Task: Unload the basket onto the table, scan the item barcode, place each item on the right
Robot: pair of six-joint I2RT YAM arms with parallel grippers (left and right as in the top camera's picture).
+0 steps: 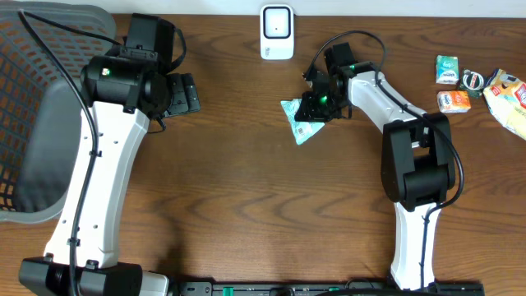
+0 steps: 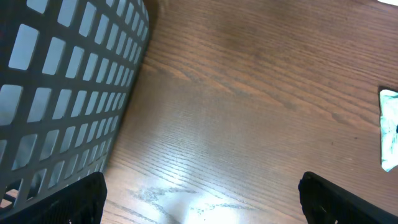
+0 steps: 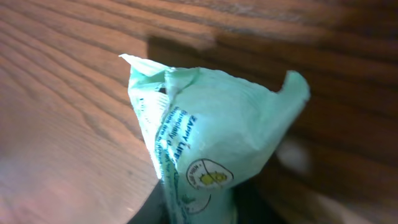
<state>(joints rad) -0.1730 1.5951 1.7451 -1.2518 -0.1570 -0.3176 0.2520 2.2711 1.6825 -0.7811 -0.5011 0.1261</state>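
A pale green packet is carrying the only print that is coming close to legible. A line of dark blue capitals is running down its front fold, appearing to read "ZAPPY LIFE", with the first letter uncertain. Smaller lines beside it are blurring out. At six o'clock of that line a round emblem is showing a yellow-green figure, its lettering too small. At three o'clock on the table, a green pack and an orange pack are showing labels too small to read.

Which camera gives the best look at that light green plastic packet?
The right wrist view: the light green plastic packet fills the frame, its print visible. Overhead the packet is small, partly hidden by the right claw. The left wrist view catches only a sliver at its right edge.
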